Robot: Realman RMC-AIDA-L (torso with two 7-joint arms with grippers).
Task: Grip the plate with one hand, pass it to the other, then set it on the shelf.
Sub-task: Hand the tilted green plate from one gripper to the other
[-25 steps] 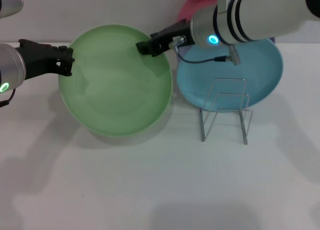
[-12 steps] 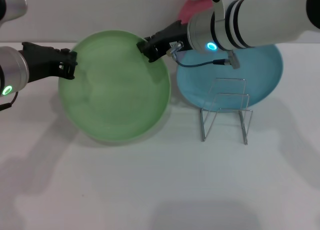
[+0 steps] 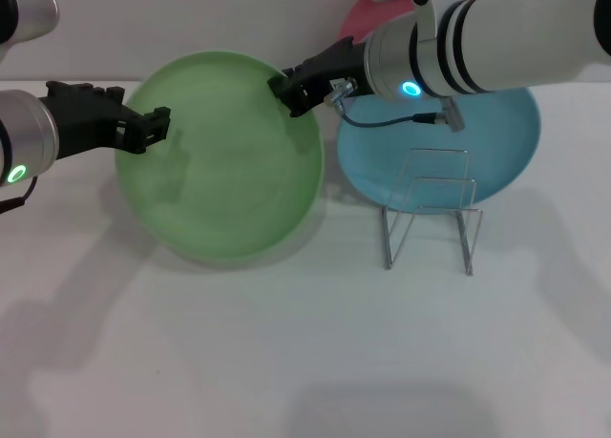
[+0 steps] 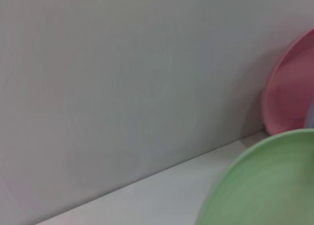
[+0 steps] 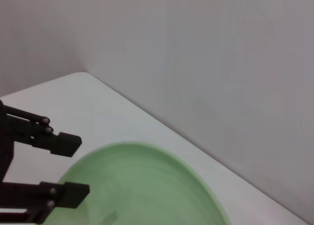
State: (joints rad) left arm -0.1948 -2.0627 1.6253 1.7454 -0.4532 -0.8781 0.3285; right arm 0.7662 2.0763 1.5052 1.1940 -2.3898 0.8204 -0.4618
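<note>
The light green plate (image 3: pixel 220 161) hangs tilted above the white table, left of centre in the head view. My right gripper (image 3: pixel 291 90) is shut on its upper right rim. My left gripper (image 3: pixel 145 128) is open at the plate's left rim. In the right wrist view its two black fingers (image 5: pixel 68 141) stand apart beside the plate (image 5: pixel 142 186). I cannot tell whether they touch it. The plate's rim also shows in the left wrist view (image 4: pixel 265 186). The silver wire shelf (image 3: pixel 430 209) stands empty on the table, right of the plate.
A turquoise-blue plate (image 3: pixel 496 142) lies behind the shelf, under my right arm. A pink plate (image 3: pixel 361 13) leans against the back wall and also shows in the left wrist view (image 4: pixel 292 92). The white table (image 3: pixel 305 362) reaches towards me.
My left gripper's fingers have spread apart and reached a little to the right over the plate's rim. The plate has risen slightly with my right gripper.
</note>
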